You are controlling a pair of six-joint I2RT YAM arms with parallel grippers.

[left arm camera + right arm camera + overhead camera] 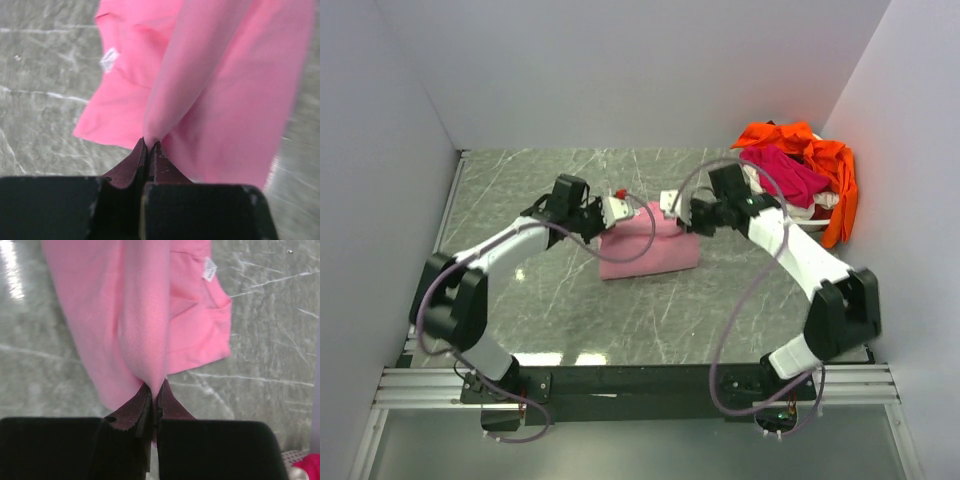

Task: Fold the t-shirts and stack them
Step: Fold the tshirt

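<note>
Now L fingers [146, 150] & R fingers [150, 392] each clamp tight on pink shirt [650, 250] edge, mid-frame, prob. stretching it taut for folding.

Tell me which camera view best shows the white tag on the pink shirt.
Right wrist: the white tag on the pink shirt is sharp and unobstructed there. The left wrist view shows the tag only as a blurred white patch. In the top external view it is too small to make out.

Tally: at least four t-shirts, one basket [817, 215].
One pink shirt [650, 250] at centre; one magenta shirt, one orange shirt and one white shirt at two o'clock.
</note>
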